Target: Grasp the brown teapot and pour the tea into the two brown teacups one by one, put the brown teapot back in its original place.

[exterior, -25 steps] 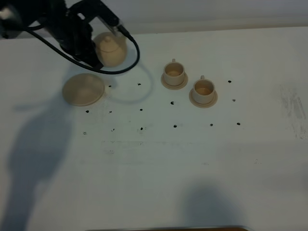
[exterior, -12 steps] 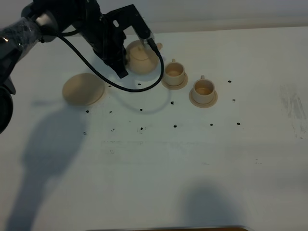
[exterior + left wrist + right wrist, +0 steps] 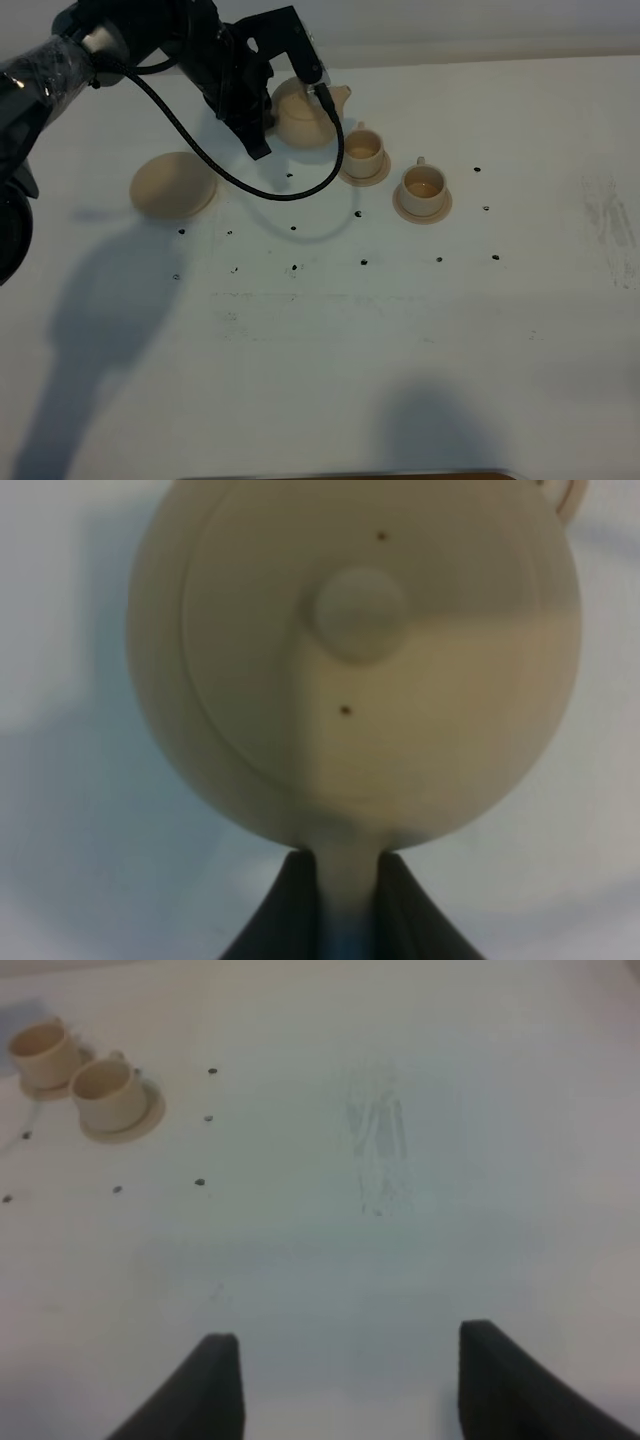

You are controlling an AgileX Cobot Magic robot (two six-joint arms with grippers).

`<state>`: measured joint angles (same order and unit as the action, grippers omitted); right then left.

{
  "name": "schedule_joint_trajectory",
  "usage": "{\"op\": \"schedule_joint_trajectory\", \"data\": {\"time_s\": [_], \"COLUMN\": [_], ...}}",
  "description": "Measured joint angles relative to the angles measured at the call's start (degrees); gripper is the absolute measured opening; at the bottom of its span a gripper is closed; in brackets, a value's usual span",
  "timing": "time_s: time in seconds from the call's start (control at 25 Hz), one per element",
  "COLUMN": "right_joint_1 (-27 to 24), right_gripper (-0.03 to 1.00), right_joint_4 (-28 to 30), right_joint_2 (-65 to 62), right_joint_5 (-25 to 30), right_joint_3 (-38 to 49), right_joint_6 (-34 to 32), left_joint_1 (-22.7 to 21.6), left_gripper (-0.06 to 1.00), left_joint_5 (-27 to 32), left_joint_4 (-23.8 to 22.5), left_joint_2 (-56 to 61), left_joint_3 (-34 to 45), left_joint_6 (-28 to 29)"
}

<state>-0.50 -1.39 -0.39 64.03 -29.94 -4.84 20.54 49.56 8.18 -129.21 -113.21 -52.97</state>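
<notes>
The left gripper (image 3: 347,905) is pinched tight on the loop handle of the brown teapot (image 3: 303,118), carrying it above the worktop (image 3: 330,330) just beside the nearer teacup (image 3: 362,150). The spout faces that cup, seemingly for the first pour. Its big saucer (image 3: 172,186) waits well apart, and the right gripper (image 3: 350,1380) hangs spread, out of the way.

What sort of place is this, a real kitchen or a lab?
Probably a lab test bench, not a kitchen: a bare white table with black marker dots, a cabled robot arm, and a teapot, cups and big saucer as props.
</notes>
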Motion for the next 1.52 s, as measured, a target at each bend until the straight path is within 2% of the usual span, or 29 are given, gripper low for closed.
{"op": "schedule_joint_trajectory", "data": {"time_s": [0.44,1.52], "right_joint_1": [0.0,0.0], "right_gripper": [0.49,0.49], "right_joint_4": [-0.2,-0.3], "right_joint_2": [0.0,0.0], "right_joint_5": [0.0,0.0], "right_joint_3": [0.0,0.0], "right_joint_6": [0.0,0.0], "left_joint_1": [1.2,6.6], "left_gripper": [0.08,0.08], "left_joint_5": [-0.3,-2.6], "left_joint_4": [-0.6,0.8], "left_joint_2": [0.0,0.0], "left_joint_3": [-0.2,-0.3], "left_joint_6": [-7.0,-14.7]}}
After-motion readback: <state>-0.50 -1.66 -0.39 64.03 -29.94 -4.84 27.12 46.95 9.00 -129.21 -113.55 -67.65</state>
